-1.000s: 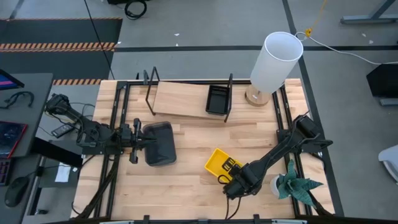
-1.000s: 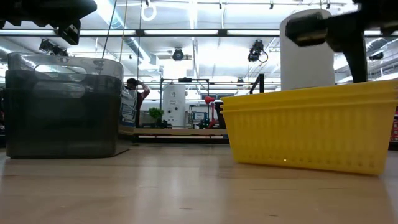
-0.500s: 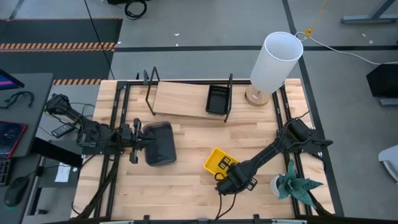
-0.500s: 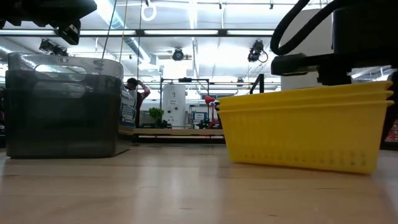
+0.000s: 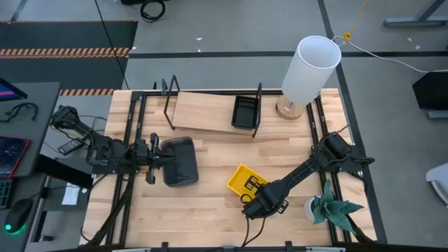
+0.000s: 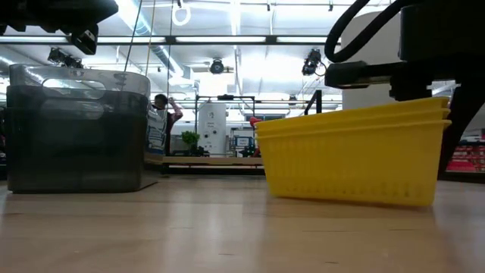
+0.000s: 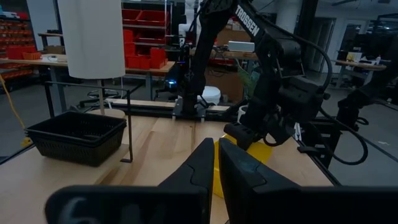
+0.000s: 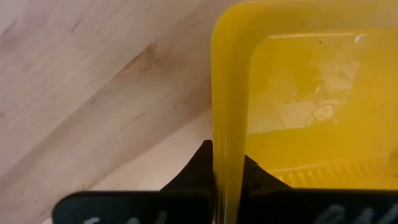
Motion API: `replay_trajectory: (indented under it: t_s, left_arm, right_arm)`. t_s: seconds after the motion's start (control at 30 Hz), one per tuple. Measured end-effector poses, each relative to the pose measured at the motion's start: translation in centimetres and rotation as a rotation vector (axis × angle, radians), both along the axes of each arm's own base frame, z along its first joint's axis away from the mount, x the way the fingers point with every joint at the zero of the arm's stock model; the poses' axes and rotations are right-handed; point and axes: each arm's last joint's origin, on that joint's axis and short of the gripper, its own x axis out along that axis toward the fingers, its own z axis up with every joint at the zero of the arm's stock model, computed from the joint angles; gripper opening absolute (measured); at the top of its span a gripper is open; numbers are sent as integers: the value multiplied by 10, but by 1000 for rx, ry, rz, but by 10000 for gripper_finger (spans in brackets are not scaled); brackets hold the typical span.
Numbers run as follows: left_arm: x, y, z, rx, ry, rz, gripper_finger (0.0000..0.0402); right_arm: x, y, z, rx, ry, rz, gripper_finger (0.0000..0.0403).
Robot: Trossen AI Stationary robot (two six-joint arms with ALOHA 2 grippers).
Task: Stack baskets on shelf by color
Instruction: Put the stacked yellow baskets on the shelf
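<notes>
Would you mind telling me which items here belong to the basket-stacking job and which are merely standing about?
Part of the job:
- yellow baskets, rim clamped by the right gripper
- grey baskets, at the left gripper
- black basket, on the shelf

Standing about:
- white lamp, far corner
- potted plant, right edge

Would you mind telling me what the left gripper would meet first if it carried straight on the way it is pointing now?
Most likely the right arm: from above, the left gripper sits at the grey baskets' left edge, pointing right across them. The fingers are high enough to pass over the baskets.
</notes>
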Motion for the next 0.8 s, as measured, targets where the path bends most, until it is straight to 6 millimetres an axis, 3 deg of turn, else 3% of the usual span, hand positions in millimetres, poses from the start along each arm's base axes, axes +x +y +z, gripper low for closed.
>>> replay_trajectory:
  t_s: [0.3,0.57,0.8]
  left_arm:
    - [0,0,0,0,0,0,31]
    - [0,0,0,0,0,0,33]
    - [0,0,0,0,0,1,25]
  right_arm:
    - [5,2,10,20,-5,7,10]
    - [23,-1,50,35,-41,22,10]
    - [42,-17,86,145,-64,-50,10]
